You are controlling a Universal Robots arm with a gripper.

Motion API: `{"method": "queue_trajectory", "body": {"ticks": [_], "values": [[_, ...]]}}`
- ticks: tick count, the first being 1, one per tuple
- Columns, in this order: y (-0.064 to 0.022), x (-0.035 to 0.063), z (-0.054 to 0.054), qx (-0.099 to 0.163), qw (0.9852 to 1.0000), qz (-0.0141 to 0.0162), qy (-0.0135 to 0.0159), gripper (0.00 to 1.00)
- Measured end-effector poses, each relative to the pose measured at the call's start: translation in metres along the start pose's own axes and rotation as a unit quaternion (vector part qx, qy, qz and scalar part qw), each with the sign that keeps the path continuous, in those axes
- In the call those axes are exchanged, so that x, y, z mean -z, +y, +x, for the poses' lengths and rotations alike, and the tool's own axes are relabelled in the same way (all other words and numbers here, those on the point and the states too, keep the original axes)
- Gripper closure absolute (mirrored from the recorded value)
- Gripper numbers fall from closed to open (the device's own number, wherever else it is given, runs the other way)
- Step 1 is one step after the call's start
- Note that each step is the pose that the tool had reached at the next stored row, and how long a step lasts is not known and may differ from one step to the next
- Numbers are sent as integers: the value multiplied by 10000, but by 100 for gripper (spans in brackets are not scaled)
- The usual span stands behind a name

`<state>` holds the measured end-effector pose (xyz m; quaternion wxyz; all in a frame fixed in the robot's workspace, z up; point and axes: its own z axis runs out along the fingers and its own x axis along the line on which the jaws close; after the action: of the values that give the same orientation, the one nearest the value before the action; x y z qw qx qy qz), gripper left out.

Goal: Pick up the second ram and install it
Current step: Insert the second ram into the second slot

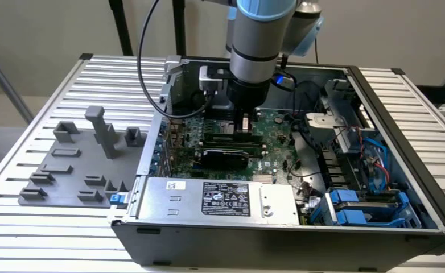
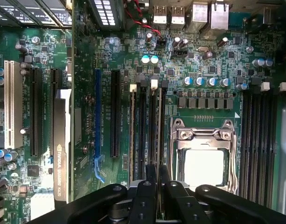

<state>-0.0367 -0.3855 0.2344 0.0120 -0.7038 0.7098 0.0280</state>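
The gripper (image 2: pixel 155 179) is clamping the second ram (image 2: pixel 156 121) edge-on over the motherboard (image 2: pixel 203 65) slots (exterior: case walls (image 1: pixel 283 236) crowding the arm).

Two cameras: one set high and off the arm, one close above the motherboard.

The exterior view looks down at an angle from well back, taking in the slatted bench (image 1: pixel 40 227), the open computer case (image 1: pixel 283 244) and the arm's lower part. The wrist view sits near the board, facing straight down along the tool (image 2: pixel 154 186) at the motherboard (image 2: pixel 198 60). Both views share the motherboard, its memory slots (image 2: pixel 145 130) and the black graphics card (image 2: pixel 62 144).
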Motion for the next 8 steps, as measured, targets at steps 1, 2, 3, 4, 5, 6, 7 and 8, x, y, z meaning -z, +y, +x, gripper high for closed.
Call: {"method": "queue_trajectory", "body": {"ticks": [1, 2, 3, 4, 5, 6, 7, 8], "values": [[0, -5, 0, 0, 10000, 0, 3, 100], [-1, -10, 1, 0, 10000, 0, 11, 100], [-1, -15, 1, 0, 10000, 0, 20, 100], [-1, -21, 2, 0, 10000, 0, 29, 100], [0, -25, 2, -1, 10000, 0, 37, 100], [-1, -29, 2, -1, 10000, 0, 44, 100], [-1, -31, 2, -1, 10000, 0, 50, 100], [-1, -32, 2, -1, 10000, 0, 56, 100]]}}
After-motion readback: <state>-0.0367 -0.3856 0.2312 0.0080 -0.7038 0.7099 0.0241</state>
